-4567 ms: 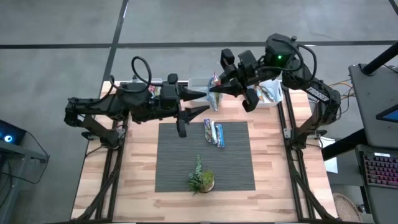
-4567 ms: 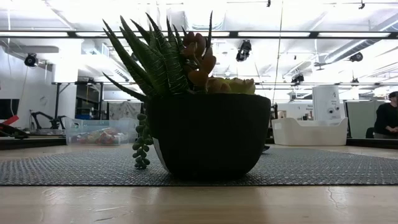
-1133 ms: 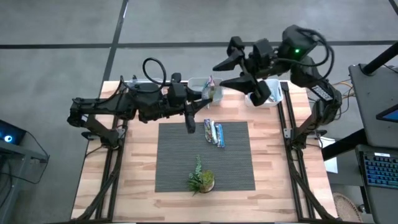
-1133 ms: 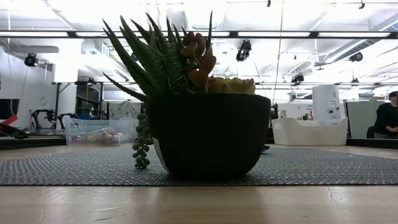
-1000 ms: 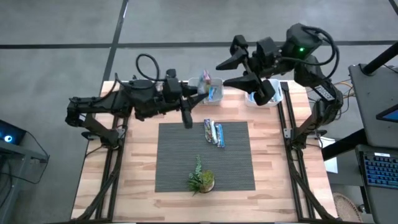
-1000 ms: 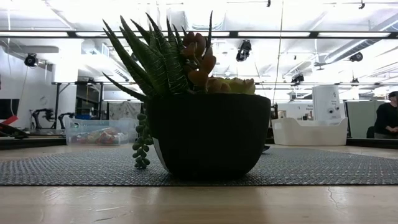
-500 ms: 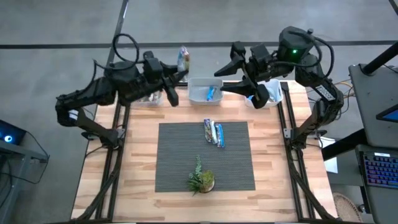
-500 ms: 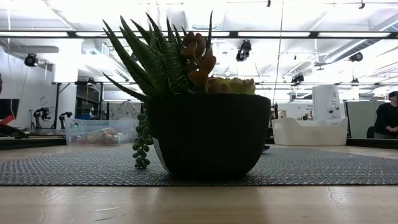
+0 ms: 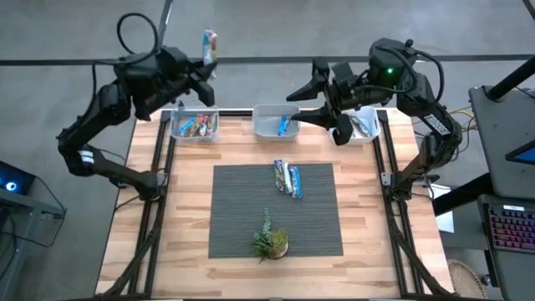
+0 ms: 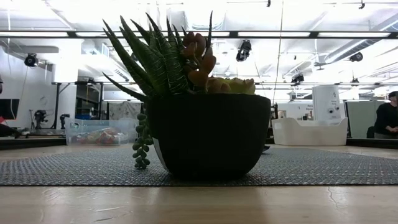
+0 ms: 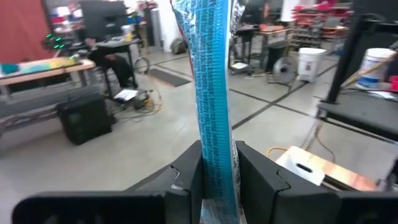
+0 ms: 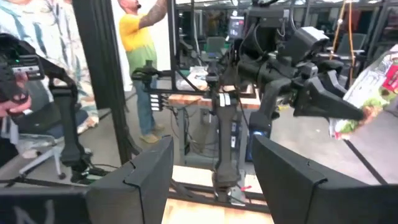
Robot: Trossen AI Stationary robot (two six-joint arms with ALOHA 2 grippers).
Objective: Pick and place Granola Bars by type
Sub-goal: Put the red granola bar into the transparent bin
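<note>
Item: blue bar [image 9: 208, 43], lifted from middle bin [image 9: 262, 127]
Left gripper [image 9: 206, 67] clamps it beyond the table's far edge, probably heading for left bin [image 9: 178, 131]; right gripper [image 9: 322, 104] empty, spread.

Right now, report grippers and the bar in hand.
Left gripper raised beyond the table's far edge, jaws shut on a blue foil-wrapped granola bar. Right gripper open, empty, above the middle clear bin. Nothing in the way.

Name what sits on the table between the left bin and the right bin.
In the high view, a middle bin with one blue bar sits between the left bin and right bin.
</note>
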